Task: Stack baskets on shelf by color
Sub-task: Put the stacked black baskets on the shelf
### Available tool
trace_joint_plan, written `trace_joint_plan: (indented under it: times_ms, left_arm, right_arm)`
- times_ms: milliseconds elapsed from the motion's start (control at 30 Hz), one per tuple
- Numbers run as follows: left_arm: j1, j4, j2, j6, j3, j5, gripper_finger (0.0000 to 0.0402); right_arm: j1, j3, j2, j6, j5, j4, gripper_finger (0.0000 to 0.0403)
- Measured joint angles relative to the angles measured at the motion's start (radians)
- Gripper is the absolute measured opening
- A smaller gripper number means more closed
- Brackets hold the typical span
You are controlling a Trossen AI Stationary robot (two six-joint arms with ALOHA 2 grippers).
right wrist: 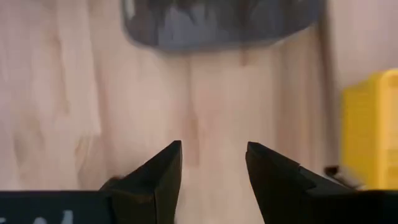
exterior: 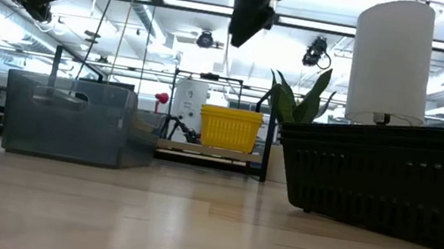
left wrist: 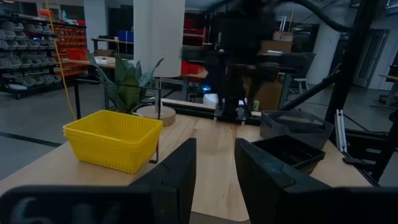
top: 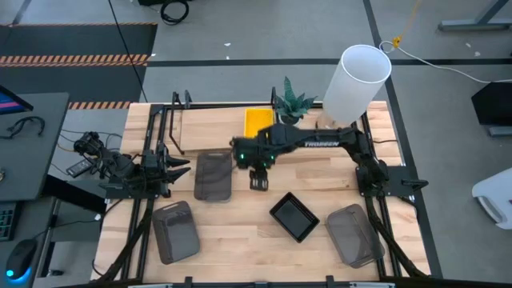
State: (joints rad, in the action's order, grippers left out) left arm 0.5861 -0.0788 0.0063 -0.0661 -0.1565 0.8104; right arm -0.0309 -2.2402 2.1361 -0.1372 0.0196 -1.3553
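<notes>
Nearest the low camera sits a black basket [exterior: 393, 174] on the bench [top: 240, 232]. I hold the right claw [top: 258, 170] spread and empty above bare wood, between the yellow baskets [top: 258, 122] on the shelf [top: 208, 128] and that black basket, probably to fetch it; the left claw [top: 178, 166] waits spread at the bench's left edge.

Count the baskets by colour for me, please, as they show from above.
Dark grey baskets: 3
Black basket: 1
Yellow stack: 1 stack on the shelf; how many are nested in it cannot be told
Total: 5 separate items
</notes>
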Motion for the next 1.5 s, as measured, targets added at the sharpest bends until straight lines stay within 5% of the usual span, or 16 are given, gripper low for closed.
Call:
trace_joint_plan:
  times_ms: [733, 1133, 1500]
  left_arm:
    - [0.0, 0.0, 0.0, 0.0, 0.0, 0.0, 0.0117]
    - [0.0, 0.0, 0.0, 0.0, 0.0, 0.0, 0.0117]
    - [0.0, 0.0, 0.0, 0.0, 0.0, 0.0, 0.0117]
  right_arm:
    - [-0.398, 0.202, 0.005, -0.107, 0.027, -0.063, 0.0184]
    - [-0.517, 0.316, 0.005, -0.244, 0.035, -0.079, 0.0184]
    - [-0.573, 0.464, 0.005, -0.125, 0.045, -0.084, 0.0184]
